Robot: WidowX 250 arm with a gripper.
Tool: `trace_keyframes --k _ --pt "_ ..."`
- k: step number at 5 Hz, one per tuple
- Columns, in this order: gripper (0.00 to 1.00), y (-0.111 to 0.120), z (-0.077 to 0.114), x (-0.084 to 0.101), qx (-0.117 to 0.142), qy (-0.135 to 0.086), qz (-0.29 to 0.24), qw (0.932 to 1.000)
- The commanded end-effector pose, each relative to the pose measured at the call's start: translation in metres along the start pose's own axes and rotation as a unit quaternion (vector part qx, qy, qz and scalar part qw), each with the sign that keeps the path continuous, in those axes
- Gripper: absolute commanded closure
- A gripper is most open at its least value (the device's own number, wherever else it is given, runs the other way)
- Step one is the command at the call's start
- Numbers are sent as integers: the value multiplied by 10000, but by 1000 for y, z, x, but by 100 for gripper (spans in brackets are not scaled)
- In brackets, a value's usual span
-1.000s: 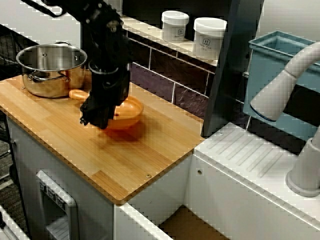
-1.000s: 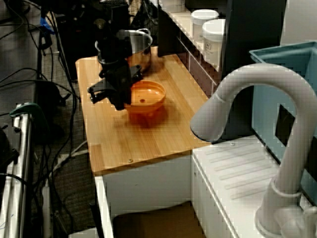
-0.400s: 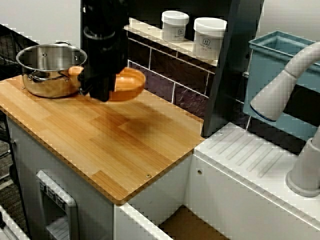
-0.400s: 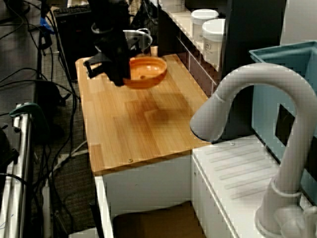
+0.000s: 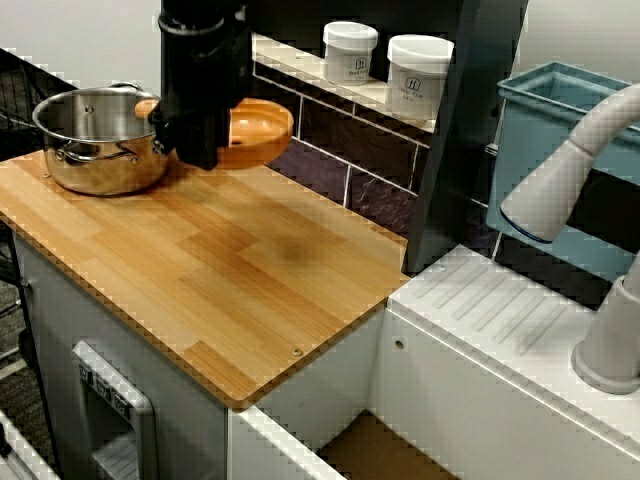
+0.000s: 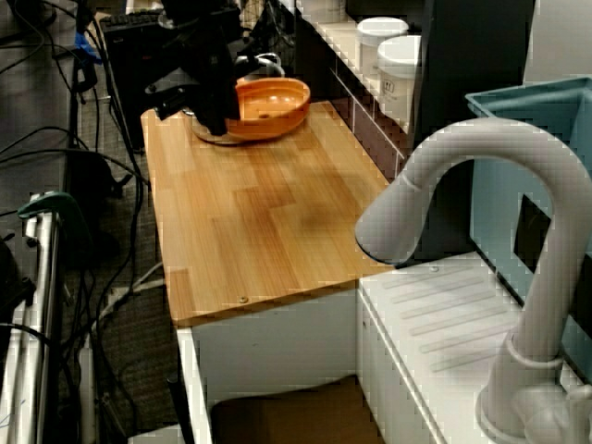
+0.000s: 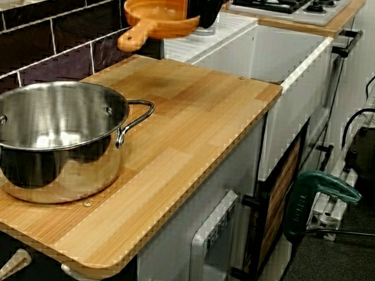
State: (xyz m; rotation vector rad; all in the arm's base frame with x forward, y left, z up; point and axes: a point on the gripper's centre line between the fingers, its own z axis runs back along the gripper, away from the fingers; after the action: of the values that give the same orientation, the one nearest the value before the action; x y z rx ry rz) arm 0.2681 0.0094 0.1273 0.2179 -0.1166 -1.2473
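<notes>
An orange bowl [image 5: 258, 132] with a short handle hangs in the air above the wooden counter [image 5: 230, 280], at its far end. My black gripper [image 5: 203, 152] is shut on the bowl's rim. In the view from the sink end the bowl [image 6: 270, 104] is level, with the gripper [image 6: 216, 118] on its left side. In the view from the pot end the bowl [image 7: 160, 16] floats well above the counter [image 7: 190, 108], handle [image 7: 132, 40] pointing down-left. A steel pot [image 5: 100, 135] stands just beside the gripper, empty [image 7: 49, 141].
Two white jars [image 5: 350, 50] [image 5: 418, 75] stand on the tiled ledge behind the counter. A white drainboard [image 5: 500, 320], a grey faucet [image 5: 570, 170] and a blue bin [image 5: 550, 140] lie to the right. A stove top [image 7: 285, 1] shows beyond the sink.
The gripper has lifted the orange bowl off the middle of the counter and carried it almost straight up.
</notes>
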Motion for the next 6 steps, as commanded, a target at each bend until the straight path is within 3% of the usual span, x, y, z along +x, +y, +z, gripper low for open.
trace_keyframes --k 1,2,3,6 --pt "100 13 33 -7 416 -161 -5 9990" --pt "100 12 44 -8 488 -190 11 9986" --pt "100 11 49 -8 403 -262 -14 9988" --pt "100 -15 49 20 496 -202 -376 9979"
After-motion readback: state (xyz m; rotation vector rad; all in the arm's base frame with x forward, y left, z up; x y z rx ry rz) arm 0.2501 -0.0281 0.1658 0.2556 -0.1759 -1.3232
